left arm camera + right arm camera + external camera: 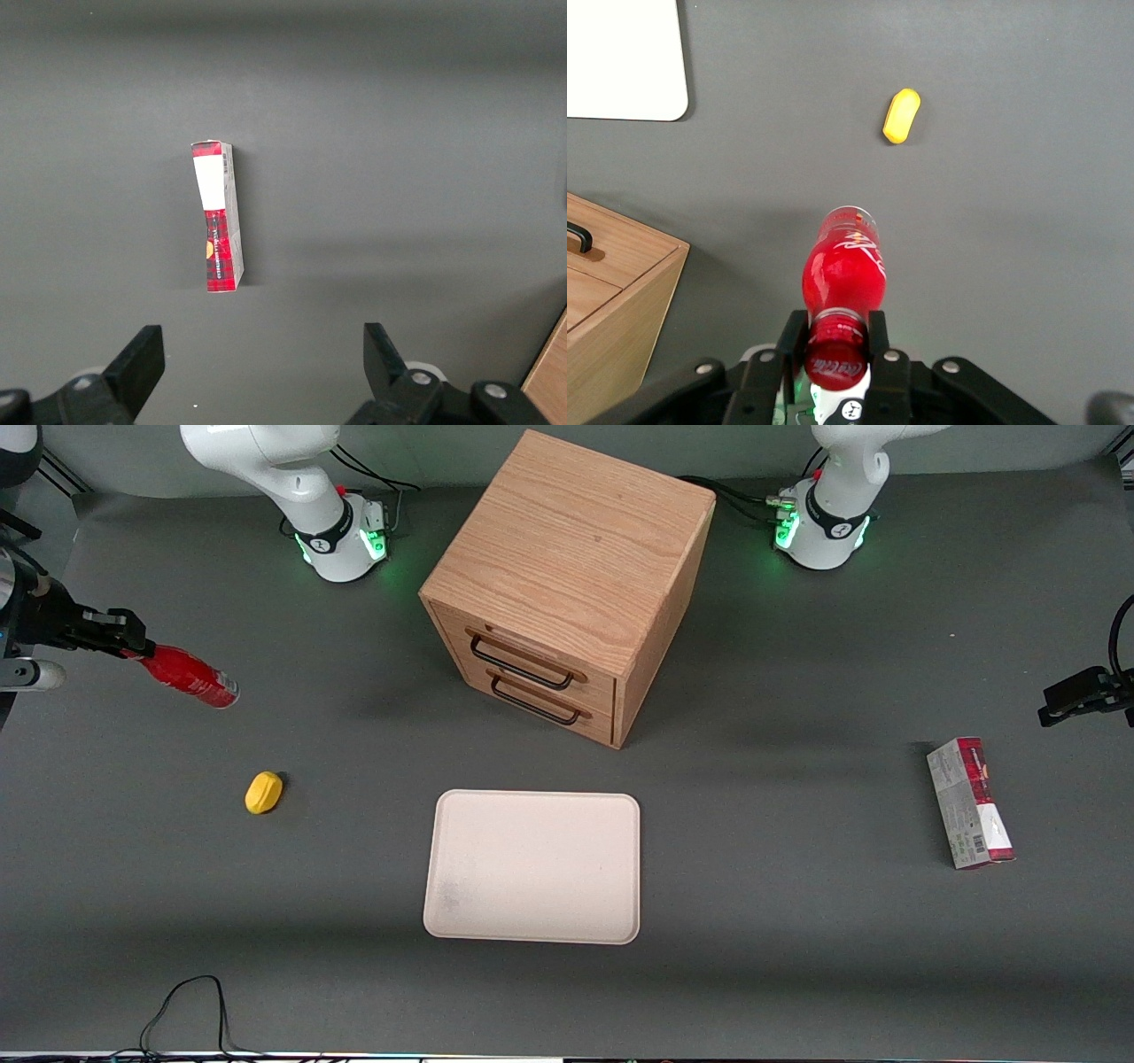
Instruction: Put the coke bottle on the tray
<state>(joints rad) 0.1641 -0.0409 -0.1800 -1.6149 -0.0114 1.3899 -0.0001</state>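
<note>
My right gripper hangs above the table at the working arm's end, shut on the neck of the coke bottle. The small red bottle tilts down from the fingers with its silvery base end lowest. In the right wrist view the gripper clamps just below the red cap, and the bottle points away from the camera. The cream-white tray lies flat on the grey mat, nearer the front camera than the wooden cabinet, with nothing on it. A corner of the tray also shows in the wrist view.
A wooden drawer cabinet with two black handles stands mid-table. A yellow lemon-shaped object lies between the held bottle and the tray. A red-and-grey carton lies toward the parked arm's end. A black cable loops by the front edge.
</note>
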